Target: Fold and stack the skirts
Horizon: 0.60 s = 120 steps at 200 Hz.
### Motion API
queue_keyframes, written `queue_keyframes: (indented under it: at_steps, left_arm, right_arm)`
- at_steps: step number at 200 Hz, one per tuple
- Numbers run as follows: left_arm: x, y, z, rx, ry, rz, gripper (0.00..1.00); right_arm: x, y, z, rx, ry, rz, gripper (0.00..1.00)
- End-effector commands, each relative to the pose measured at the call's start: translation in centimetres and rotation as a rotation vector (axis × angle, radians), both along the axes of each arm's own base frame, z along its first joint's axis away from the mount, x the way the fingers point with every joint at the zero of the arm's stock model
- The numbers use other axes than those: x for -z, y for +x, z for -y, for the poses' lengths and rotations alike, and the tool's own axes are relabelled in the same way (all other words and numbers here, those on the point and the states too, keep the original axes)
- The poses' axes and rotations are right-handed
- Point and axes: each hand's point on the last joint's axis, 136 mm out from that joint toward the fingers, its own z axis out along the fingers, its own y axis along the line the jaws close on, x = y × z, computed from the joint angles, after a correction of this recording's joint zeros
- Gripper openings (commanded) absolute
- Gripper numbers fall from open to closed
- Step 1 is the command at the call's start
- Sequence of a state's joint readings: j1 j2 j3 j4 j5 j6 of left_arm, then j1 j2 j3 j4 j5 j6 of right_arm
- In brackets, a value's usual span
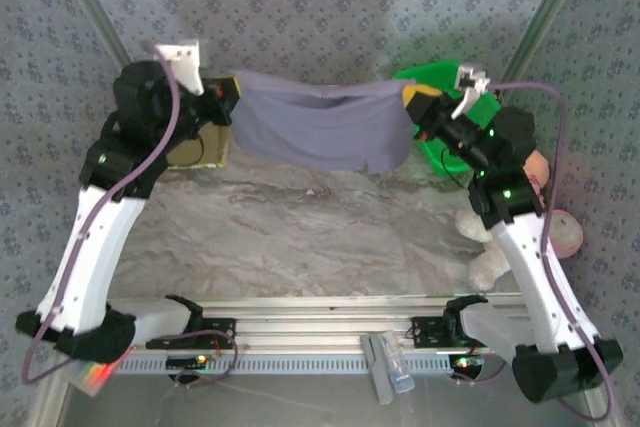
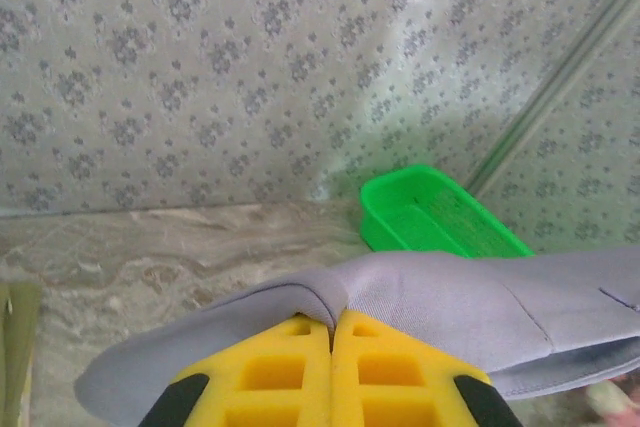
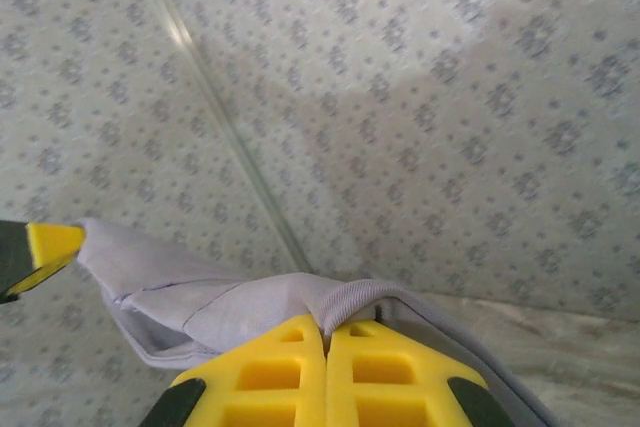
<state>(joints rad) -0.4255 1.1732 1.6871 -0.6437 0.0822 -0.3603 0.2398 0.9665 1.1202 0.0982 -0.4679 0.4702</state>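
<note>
From above, I am holding the skirt (image 1: pixel 320 127) stretched in the air between my two grippers, over the far part of the table (image 1: pixel 300 237). My left gripper (image 1: pixel 226 99) is pinching its upper left corner and my right gripper (image 1: pixel 413 107) its upper right one, both clenched on the cloth. The skirt is plain grey-lavender. It is sagging a little along the top edge and hanging in soft folds, with a small slit showing in the hem towards the right. The green basket (image 1: pixel 430 74) is sitting behind the skirt's right end, and plush toys (image 1: pixel 488 237) are lying at the table's right edge.

At my left wrist, the yellow fingers (image 2: pixel 270 372) are pressing together with the skirt (image 2: pixel 450 307) caught between them. The cloth is running off to the right, smooth, with a stitched seam showing. The basket (image 2: pixel 435 217) is standing beyond it on the table.

At my right wrist, the fingers (image 3: pixel 385 372) are squeezing a ribbed fold of the skirt (image 3: pixel 190 292), which is reaching left to the other gripper's yellow tip.
</note>
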Motion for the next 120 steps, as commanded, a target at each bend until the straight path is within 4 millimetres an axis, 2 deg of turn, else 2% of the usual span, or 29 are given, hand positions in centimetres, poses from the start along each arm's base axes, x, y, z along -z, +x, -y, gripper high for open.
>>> queue_keyframes:
  at_steps: [1, 12, 25, 36, 51, 62, 82, 93, 95, 100, 104, 105, 106, 107, 113, 118, 119, 120]
  left_arm:
    - [-1.1, -2.7, -0.5, 0.026, -0.131, 0.015, 0.0]
    - [-0.6, -3.2, 0.3, 0.07, -0.192, -0.018, 0.0]
    - [0.9, -2.8, 1.2, 0.092, -0.228, -0.083, 0.0]
    - [3.0, -1.6, 1.0, 0.044, -0.197, -0.151, 0.0]
    - [6.4, 1.2, 0.0, -0.077, -0.13, -0.267, 0.0]
    - [9.2, 3.5, -0.8, -0.143, -0.095, -0.381, 0.0]
    - [14.0, 9.3, -1.7, -0.217, -0.042, -0.509, 0.0]
    - [16.3, 13.1, -2.3, -0.236, -0.031, -0.56, 0.0]
    - [16.3, 13.6, -2.4, -0.238, -0.033, -0.562, 0.0]
    - [17.8, 15.5, -2.6, -0.252, -0.016, -0.599, 0.0]
    - [18.9, 16.6, -2.8, -0.261, 0.004, -0.627, 0.09]
    - [18.4, 16.9, -2.8, -0.261, 0.002, -0.618, 0.12]
    - [18.2, 17.1, -2.8, -0.262, 0.005, -0.616, 0.13]
    - [19.0, 17.4, -2.9, -0.265, 0.016, -0.635, 0.18]
    - [19.7, 19.3, -2.9, -0.272, 0.041, -0.655, 0.45]
    - [20.4, 20.2, -3.0, -0.289, 0.064, -0.684, 0.64]
    - [20.5, 20.4, -3.1, -0.294, 0.068, -0.688, 0.68]
    - [20.6, 20.6, -3.1, -0.298, 0.071, -0.692, 0.71]
  right_arm:
    - [0.1, -2.5, -0.4, -0.007, 0.006, 0.036, 0.0]
    - [1.3, -3.1, -1.1, -0.037, 0.004, -0.003, 0.0]
    - [3.2, -2.9, -1.7, -0.043, -0.004, -0.069, 0.0]
    - [5.0, -2.1, -2.0, -0.024, -0.02, -0.125, 0.0]
    - [7.1, -0.2, -1.6, 0.045, -0.039, -0.172, 0.0]
    - [8.9, 2.2, -1.0, 0.134, -0.052, -0.212, 0.0]
    - [12.5, 7.6, 0.1, 0.267, -0.123, -0.283, 0.0]
    - [16.0, 11.6, 0.7, 0.334, -0.18, -0.375, 0.0]
    - [16.5, 12.3, 0.8, 0.342, -0.19, -0.39, 0.0]
    - [18.2, 14.3, 1.0, 0.358, -0.214, -0.431, 0.0]
    - [20.0, 15.7, 1.3, 0.37, -0.234, -0.481, 0.01]
    - [20.6, 16.0, 1.4, 0.375, -0.238, -0.497, 0.04]
    - [20.1, 16.3, 1.4, 0.378, -0.232, -0.494, 0.06]
    - [20.4, 16.8, 1.5, 0.382, -0.232, -0.504, 0.09]
    - [22.7, 18.6, 1.8, 0.387, -0.24, -0.592, 0.27]
    - [24.8, 19.7, 1.8, 0.374, -0.236, -0.663, 0.38]
    - [25.0, 20.0, 1.9, 0.376, -0.232, -0.671, 0.45]
    - [25.0, 20.0, 1.9, 0.376, -0.232, -0.671, 0.45]
